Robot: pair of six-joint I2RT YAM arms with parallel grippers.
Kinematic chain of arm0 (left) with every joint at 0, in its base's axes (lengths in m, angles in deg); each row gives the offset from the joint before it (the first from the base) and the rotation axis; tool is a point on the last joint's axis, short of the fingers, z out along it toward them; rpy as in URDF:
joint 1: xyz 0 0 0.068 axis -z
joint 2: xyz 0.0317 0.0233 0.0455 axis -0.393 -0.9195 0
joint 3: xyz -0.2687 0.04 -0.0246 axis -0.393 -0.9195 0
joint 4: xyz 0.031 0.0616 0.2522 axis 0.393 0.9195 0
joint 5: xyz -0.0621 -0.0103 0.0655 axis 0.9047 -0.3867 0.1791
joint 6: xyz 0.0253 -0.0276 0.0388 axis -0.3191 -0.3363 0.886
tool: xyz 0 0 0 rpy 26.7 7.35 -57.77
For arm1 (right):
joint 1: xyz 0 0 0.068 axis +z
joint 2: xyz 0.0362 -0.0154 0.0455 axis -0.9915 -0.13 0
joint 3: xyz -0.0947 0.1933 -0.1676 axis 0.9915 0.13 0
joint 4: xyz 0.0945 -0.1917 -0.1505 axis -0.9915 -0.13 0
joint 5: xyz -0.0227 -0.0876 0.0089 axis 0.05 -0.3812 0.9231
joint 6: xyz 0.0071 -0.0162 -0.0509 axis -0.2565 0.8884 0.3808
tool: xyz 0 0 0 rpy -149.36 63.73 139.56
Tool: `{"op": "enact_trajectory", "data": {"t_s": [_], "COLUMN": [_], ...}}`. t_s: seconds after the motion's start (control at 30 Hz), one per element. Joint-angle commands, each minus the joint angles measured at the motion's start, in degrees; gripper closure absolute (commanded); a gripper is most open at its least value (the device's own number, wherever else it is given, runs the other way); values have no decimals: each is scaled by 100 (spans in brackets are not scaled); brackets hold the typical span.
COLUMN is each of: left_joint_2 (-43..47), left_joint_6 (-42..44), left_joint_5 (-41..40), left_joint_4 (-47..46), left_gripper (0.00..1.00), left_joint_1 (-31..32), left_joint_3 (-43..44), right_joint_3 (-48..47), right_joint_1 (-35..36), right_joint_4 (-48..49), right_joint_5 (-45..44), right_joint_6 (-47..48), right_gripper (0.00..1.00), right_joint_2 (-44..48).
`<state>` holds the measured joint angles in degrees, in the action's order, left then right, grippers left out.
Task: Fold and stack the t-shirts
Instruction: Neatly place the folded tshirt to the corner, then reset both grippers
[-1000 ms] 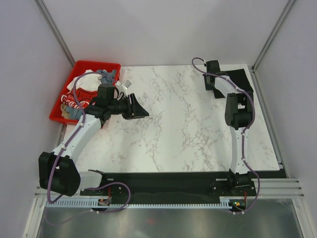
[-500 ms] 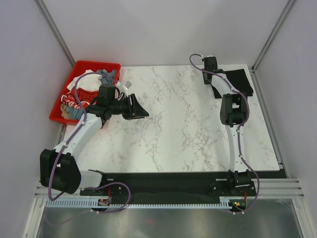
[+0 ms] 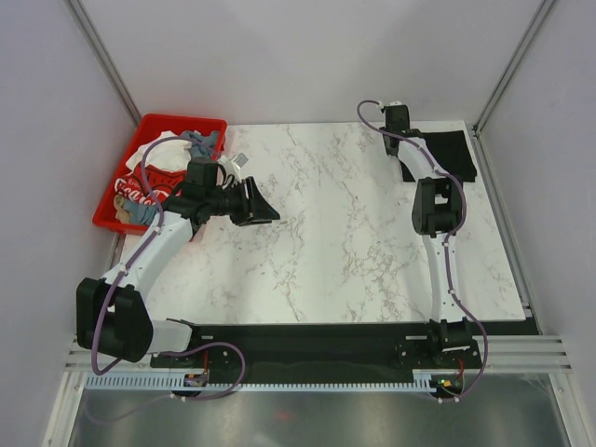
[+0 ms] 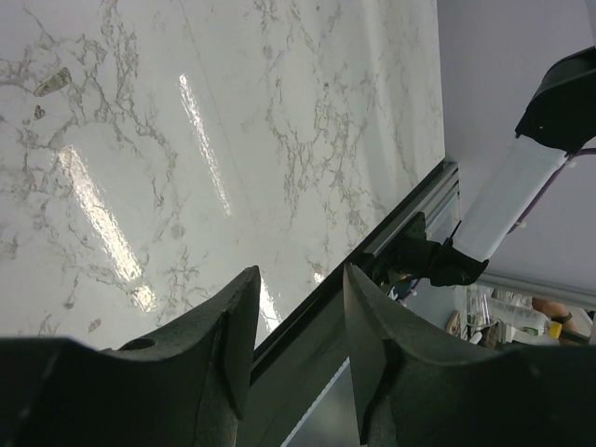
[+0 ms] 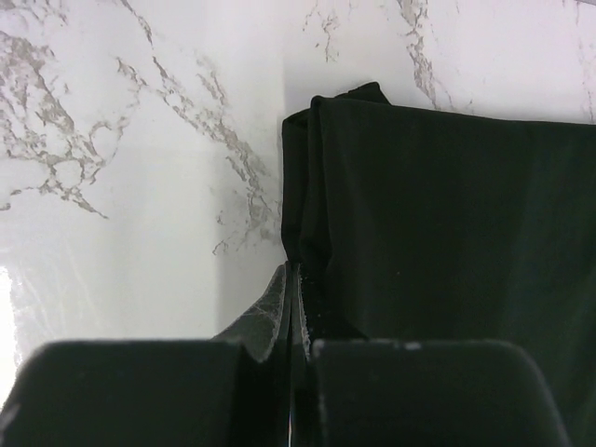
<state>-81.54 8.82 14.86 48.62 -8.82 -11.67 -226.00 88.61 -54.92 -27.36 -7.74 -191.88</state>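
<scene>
Folded black t-shirt (image 3: 456, 154) lies with its long axis left-right at the worktop's (image 3: 345, 214) far right corner, right end effector (image 5: 293, 307) clenched on its left edge, left end effector (image 4: 296, 279) released and empty.

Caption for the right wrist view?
Right gripper pinches the edge of the folded black t-shirt on the marble table.

Black t-shirt (image 5: 438, 205): cut off by right and bottom edges in right wrist view; from above, near part covered by right arm (image 3: 434, 200). Folded edge disappears between pressed-together fingers of right gripper (image 5: 294, 279).
Heaped t-shirts (image 3: 149, 154) in red bin (image 3: 182, 118): partly under left arm (image 3: 154, 240), count unclear.
Small pale object (image 3: 237, 159) beside bin: too small to identify.
Clutter (image 4: 507, 321) beyond table edge, left wrist view: blurred.
</scene>
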Motion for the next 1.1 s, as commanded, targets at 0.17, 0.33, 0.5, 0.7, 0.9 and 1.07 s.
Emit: {"op": "enact_trajectory", "data": {"t_s": [0.17, 0.33, 0.5, 0.7, 0.9, 1.07], "left_joint_2": [395, 791, 1133, 1625, 2336, 2873], "left_joint_6": [134, 354, 346, 161, 267, 144], "left_joint_5": [-72, -221, -353, -379, -634, -731], "left_joint_4": [42, 33, 33, 33, 16, 7], "left_gripper": [51, 51, 49, 40, 18, 0], "left_joint_1": [-27, -26, -35, -35, -26, -26], "left_joint_3": [238, 633, 1020, 1047, 705, 231], "right_joint_3": [1077, 2517, 4038, 5568, 6561, 7299], "right_joint_1": [349, 779, 973, 973, 973, 973], "right_joint_4": [252, 8, -888, -1171, -1250, -1241], "right_joint_5": [610, 874, 1173, 1928, 2527, 2263], "right_joint_6": [-151, -1152, -2014, -2726, -3499, -4167], "right_gripper": [99, 86, 56, 2, 2, 2], "right_joint_2": [1386, 3187, 5463, 8065, 9499, 10308]}}
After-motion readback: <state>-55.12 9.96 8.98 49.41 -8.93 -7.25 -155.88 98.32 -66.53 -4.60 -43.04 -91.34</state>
